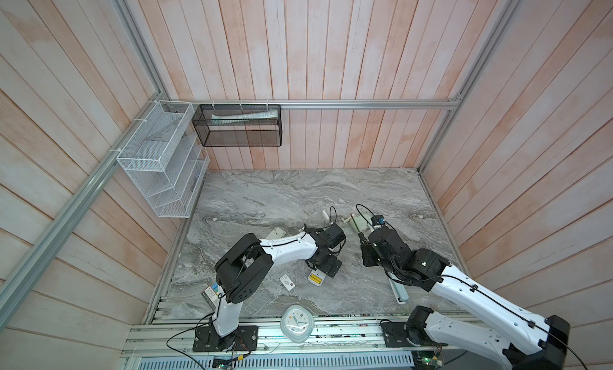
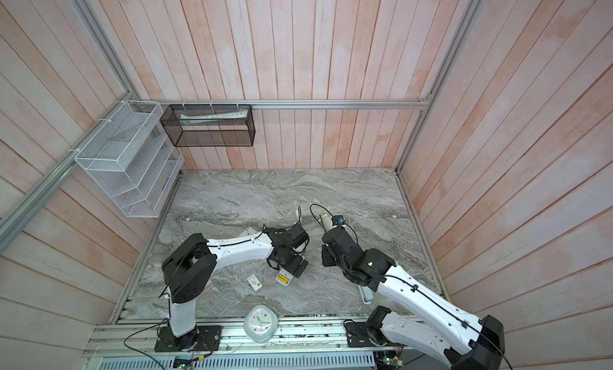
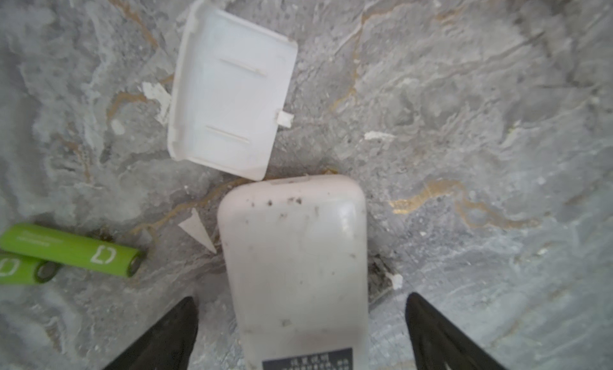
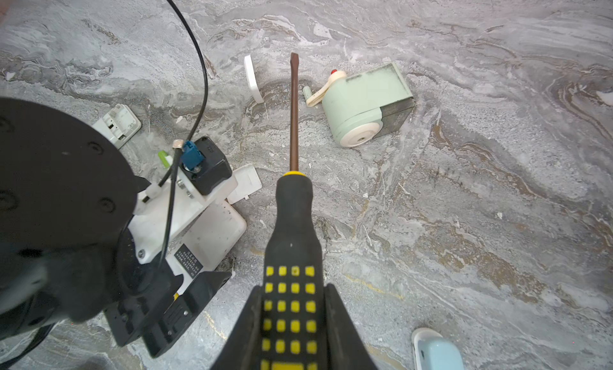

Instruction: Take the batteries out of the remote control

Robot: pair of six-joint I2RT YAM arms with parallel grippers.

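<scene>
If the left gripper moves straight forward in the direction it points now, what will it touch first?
Most likely the white remote: it lies between the open fingers of the left gripper. The loose battery cover lies beyond it. How high the gripper is above the table, I cannot tell.

Open tabletop (image 1: pixel 298 192) twd back wall; obstacles nr ctr: remote (image 3: pixel 295 262), loose cover (image 3: pixel 229 86), sharpener (image 4: pixel 365 103).

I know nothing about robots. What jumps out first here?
Probably the black-and-yellow screwdriver clamped in the right gripper, pointing out over the marble table. Then two lime green batteries lying loose beside the white remote, which sits between the open jaws of the left gripper.
</scene>
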